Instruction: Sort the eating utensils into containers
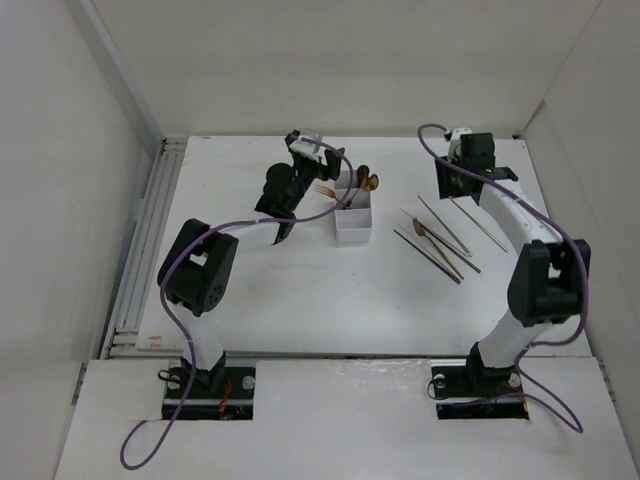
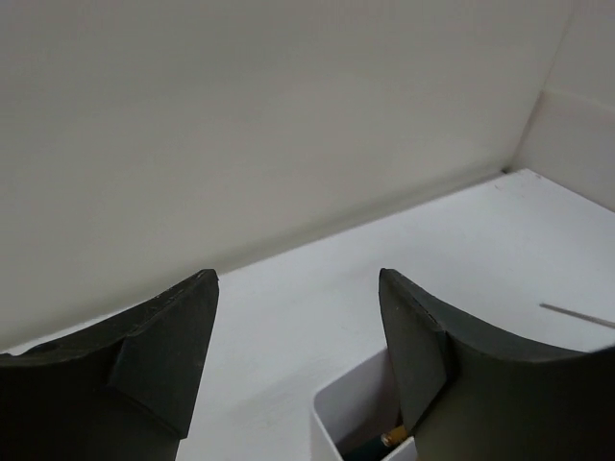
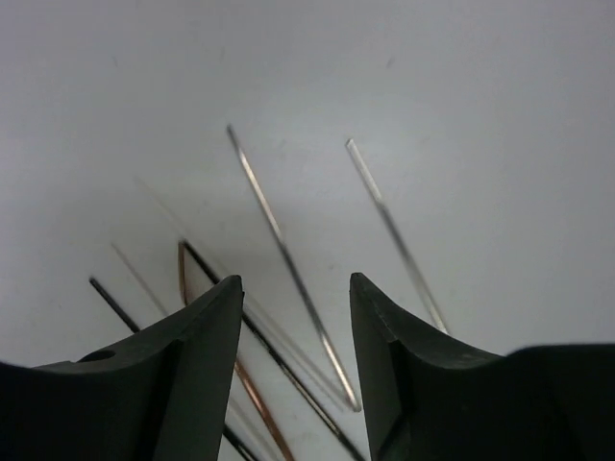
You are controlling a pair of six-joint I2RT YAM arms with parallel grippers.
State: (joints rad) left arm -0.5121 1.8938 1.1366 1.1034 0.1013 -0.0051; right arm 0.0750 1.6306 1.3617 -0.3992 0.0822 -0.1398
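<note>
Right pincer (image 3: 295,288) released above the desk (image 3: 480,77): lines up over a silvery chopstick (image 3: 279,230), long axis running away between the fingers (image 3: 192,365), slightly slanted; sits far to the right of the left arm (image 1: 200,270).

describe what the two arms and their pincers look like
The left arm and right arm are white links joined by bulky black joint housings. A purple cable loops loosely along each. The left pincer and right pincer have matte black wedge-shaped fingers with curved inner edges.
</note>
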